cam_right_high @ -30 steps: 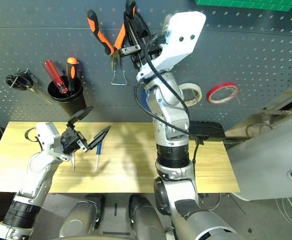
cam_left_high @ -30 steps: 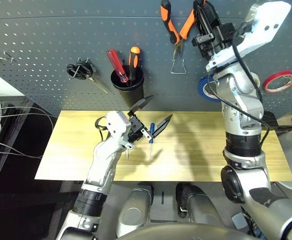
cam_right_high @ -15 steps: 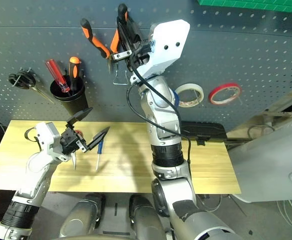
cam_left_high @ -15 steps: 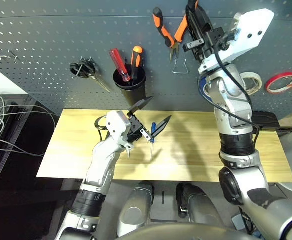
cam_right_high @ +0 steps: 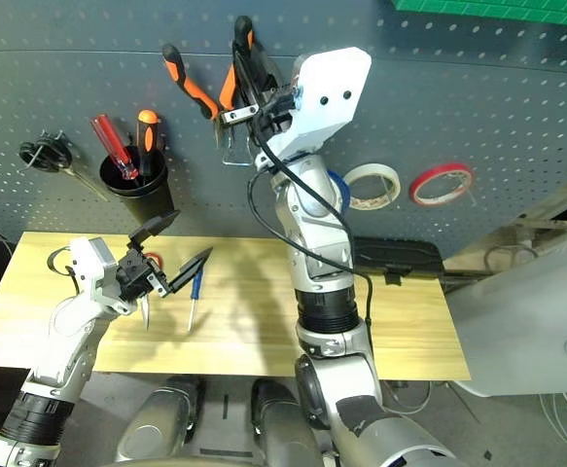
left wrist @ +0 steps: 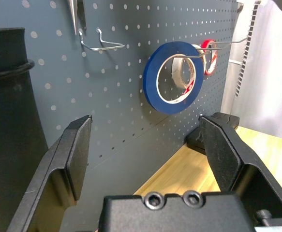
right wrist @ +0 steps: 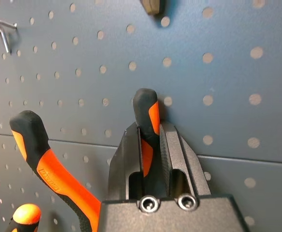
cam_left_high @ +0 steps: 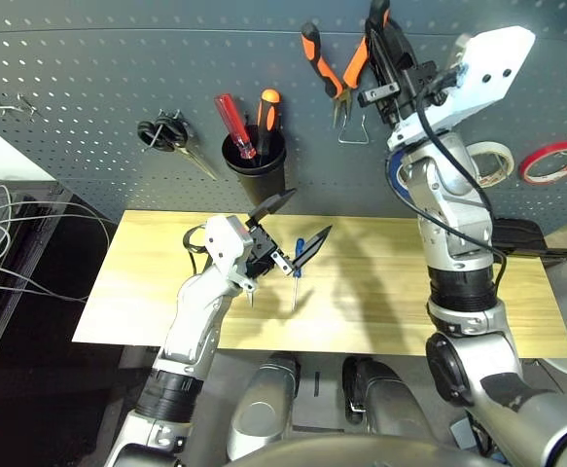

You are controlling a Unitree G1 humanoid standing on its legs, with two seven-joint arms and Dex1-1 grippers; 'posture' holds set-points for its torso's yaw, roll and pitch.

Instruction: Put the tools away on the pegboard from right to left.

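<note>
At the pegboard (cam_left_high: 195, 97), our right gripper (right wrist: 153, 145) pinches one handle of the pliers (right wrist: 66, 179) near the wire hook (cam_left_high: 354, 136), our left (left wrist: 145, 145) spread wide, and letting go before they seat could drop them

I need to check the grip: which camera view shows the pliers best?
The right wrist view: it shows one handle of the pliers between the fingers of the right gripper, close up. The two eye views show them smaller, nose included, partly behind that gripper.
</note>
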